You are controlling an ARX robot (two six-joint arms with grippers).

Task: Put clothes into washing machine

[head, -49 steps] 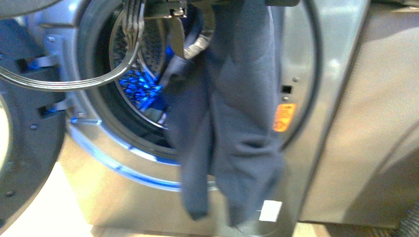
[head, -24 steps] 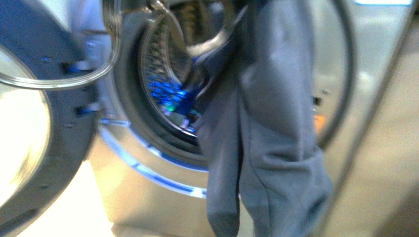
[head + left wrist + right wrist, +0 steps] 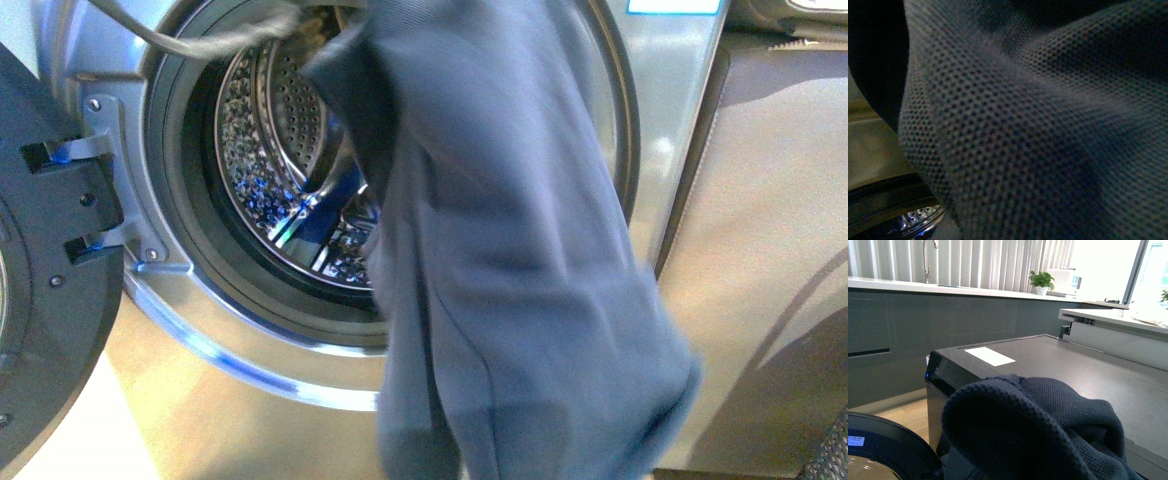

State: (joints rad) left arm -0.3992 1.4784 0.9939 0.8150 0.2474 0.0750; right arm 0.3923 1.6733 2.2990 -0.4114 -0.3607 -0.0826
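Clothes [image 3: 520,250] hang in front of washing machine [image 3: 200,400] porthole [image 3: 290,170], not yet inside. Soft, light, limp knit; likely drapes and snags on gasket [image 3: 185,200]. Best hold: bunched top. Jaws closed on the fabric.

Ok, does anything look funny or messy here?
Yes: the navy garment hangs outside the washing machine, in front of the right side of the open porthole. Its lower end dangles below the opening instead of lying in the drum. The door stands open on the left. Nothing looks spilled or broken.
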